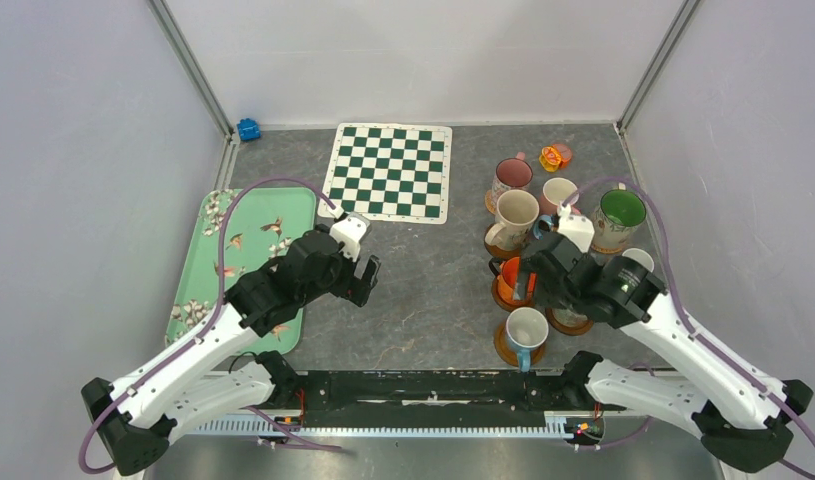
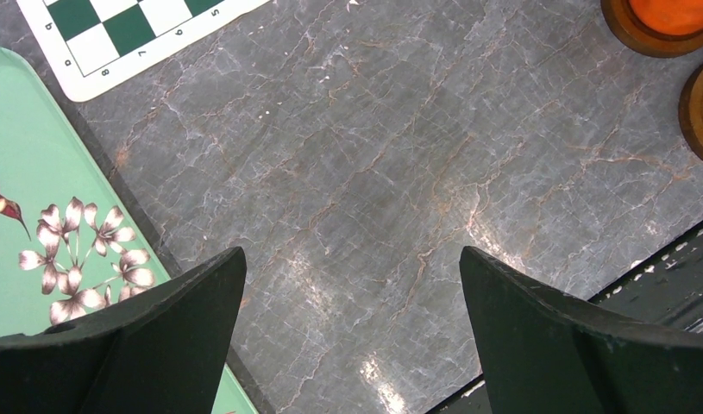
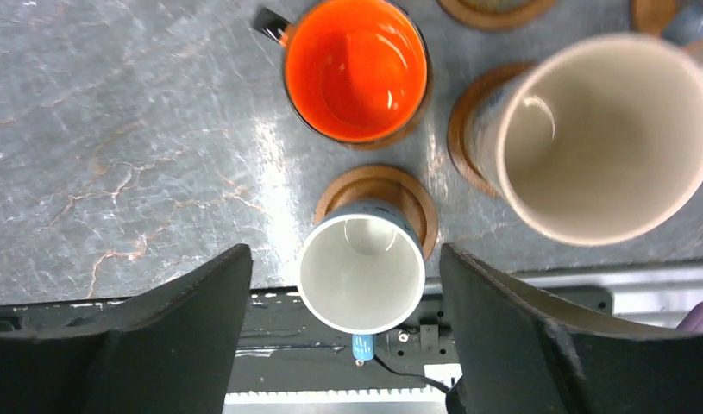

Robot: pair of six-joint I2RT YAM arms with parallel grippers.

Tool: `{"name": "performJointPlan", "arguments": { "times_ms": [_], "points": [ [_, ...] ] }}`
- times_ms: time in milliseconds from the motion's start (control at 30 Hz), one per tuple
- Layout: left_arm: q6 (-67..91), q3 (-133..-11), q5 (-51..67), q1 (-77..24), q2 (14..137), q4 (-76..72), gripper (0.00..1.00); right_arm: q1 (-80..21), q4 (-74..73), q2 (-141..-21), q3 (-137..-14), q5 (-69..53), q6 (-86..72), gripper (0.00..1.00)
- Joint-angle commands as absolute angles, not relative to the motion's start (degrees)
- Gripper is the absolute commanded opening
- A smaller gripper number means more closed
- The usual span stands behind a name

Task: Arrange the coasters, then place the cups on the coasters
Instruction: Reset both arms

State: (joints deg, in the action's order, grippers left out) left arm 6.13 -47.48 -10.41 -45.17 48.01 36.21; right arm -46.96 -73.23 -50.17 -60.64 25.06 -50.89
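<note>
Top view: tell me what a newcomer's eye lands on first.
A crowd of cups on brown coasters fills the right side of the table, the orange-lined cup brightest. The right gripper hangs over them, jaws wide. The green-and-white chequered mat lies at the back centre, a mint-green tray at the left edge.

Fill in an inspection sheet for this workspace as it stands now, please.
Surface: grey marbled tabletop, no spills seen.
Job's things: white cup, orange cup and cream cup each on brown coasters, right side.
Clutter: chequered mat, mint-green tray, orange toy, blue object at far corner.
Grippers: left gripper open, empty, over bare tabletop; right gripper open, well above the cups, not touching.
Cables: purple cables looped along both arms.
Surroundings: plain white walls.
</note>
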Motion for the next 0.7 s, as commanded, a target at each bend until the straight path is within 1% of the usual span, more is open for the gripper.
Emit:
{"name": "performJointPlan", "arguments": {
  "times_ms": [0, 33, 67, 100, 233, 400, 533, 667],
  "points": [
    [7.4, -51.7, -10.0, -45.1, 47.3, 35.5, 1.0, -46.8, -71.1, -54.7, -69.6, 29.5, -42.6, 0.86],
    [7.6, -52.4, -9.3, -45.1, 46.8, 35.6, 1.0, -46.8, -70.8, -56.3, -71.4, 29.9, -41.2, 0.9],
    [7.9, -53.1, -8.6, -45.1, 46.3, 35.6, 1.0, -46.8, -70.4, -57.4, -73.0, 30.0, -39.4, 0.95],
    [8.0, -53.9, -7.9, -45.1, 45.8, 35.7, 1.0, -46.8, -69.6, -58.7, -74.7, 30.1, -37.8, 0.98],
    [9.2, -57.5, -5.7, -45.0, 44.5, 36.5, 1.0, -46.8, -66.5, -61.7, -77.8, 32.0, -32.7, 0.98],
    [10.7, -62.2, -6.0, -45.1, 42.7, 37.7, 1.0, -46.8, -57.0, -60.5, -77.9, 29.0, -26.5, 0.98],
    [12.2, -64.3, -6.0, -45.1, 40.3, 37.0, 1.0, -46.8, -51.2, -56.6, -75.5, 29.7, -23.9, 0.98],
    [15.0, -65.3, -6.7, -45.1, 37.7, 35.5, 1.0, -46.8, -42.1, -50.7, -70.0, 24.7, -21.0, 0.98]
  ]
}}
